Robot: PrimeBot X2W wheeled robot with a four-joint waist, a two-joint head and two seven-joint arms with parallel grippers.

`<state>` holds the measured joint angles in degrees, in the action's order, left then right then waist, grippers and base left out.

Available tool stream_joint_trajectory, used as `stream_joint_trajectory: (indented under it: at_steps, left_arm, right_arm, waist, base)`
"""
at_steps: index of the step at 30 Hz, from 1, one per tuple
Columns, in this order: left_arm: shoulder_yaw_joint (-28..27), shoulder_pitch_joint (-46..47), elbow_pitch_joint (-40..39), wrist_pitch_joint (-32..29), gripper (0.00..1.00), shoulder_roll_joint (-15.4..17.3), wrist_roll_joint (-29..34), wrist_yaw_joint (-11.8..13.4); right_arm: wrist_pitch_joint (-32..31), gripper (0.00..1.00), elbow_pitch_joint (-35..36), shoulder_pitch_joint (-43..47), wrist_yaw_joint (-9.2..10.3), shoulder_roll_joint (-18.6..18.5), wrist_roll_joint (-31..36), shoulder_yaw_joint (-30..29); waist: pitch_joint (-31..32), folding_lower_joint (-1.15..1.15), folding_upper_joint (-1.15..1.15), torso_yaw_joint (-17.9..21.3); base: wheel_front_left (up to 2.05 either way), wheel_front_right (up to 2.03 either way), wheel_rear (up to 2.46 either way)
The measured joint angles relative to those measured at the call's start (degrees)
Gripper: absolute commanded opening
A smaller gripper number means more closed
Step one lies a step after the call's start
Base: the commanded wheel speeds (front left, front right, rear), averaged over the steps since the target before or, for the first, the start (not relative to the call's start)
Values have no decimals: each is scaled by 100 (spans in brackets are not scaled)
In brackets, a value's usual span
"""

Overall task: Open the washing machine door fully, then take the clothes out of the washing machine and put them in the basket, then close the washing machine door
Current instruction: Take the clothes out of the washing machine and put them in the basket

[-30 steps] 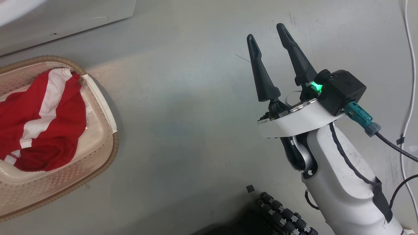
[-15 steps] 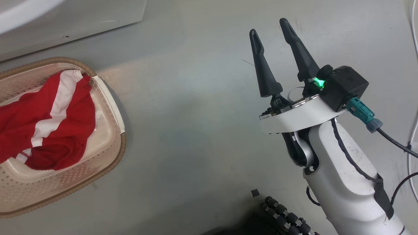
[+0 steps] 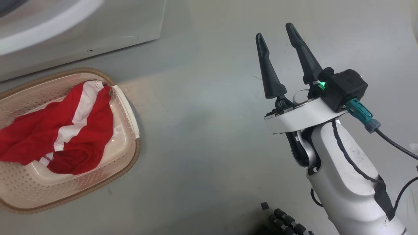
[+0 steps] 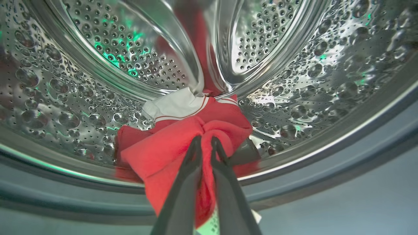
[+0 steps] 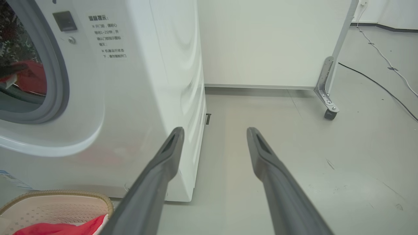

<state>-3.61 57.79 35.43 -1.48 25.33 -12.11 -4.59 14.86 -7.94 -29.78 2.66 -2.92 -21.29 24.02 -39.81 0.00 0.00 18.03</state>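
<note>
The head view has swung, showing more of the basket (image 3: 138,150). The left gripper's (image 4: 205,139) jaws clench the crumpled red jersey (image 4: 156,156) inside the drum (image 4: 294,98); the right gripper's (image 3: 274,29) hang released.

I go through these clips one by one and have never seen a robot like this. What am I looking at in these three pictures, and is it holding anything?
This is a wheeled robot with two arms, each ending in a two-fingered gripper. The head view looks down from the robot's head. In it the right gripper hangs open above the grey floor, holding nothing. The cream basket sits on that floor with a red cloth with a white stripe in it. The white washing machine stands just beyond the basket. The right wrist view is taken from that same arm and looks along its two spread fingers, past the machine's corner. The left wrist view looks along the left gripper into the steel drum. Its fingers are shut on a bunched red garment with white trim, inside the drum.
</note>
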Motion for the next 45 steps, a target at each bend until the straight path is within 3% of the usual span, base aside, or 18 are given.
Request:
stream_joint_trajectory:
  at_steps: [13,21,45]
  left_arm:
    - [85,-1323,-497,949,0,-849,-100,186]
    - [101,-2033,-864,1350,0,-1201,-145,330]
    - [162,-3320,-2674,1570,0,-1550,-82,681]
  right_arm:
    - [0,100,-292,411,-44,-11,237,-194]
    - [0,100,-447,701,-109,-16,330,-266]
    - [0,100,-730,1506,-260,-26,346,-319]
  waist:
    - [728,0,0,-371]
    - [1231,-1,0,-609]
    - [2723,-1,0,-1100]
  base:
    - [0,0,0]
    - [0,0,0]
    - [0,0,0]
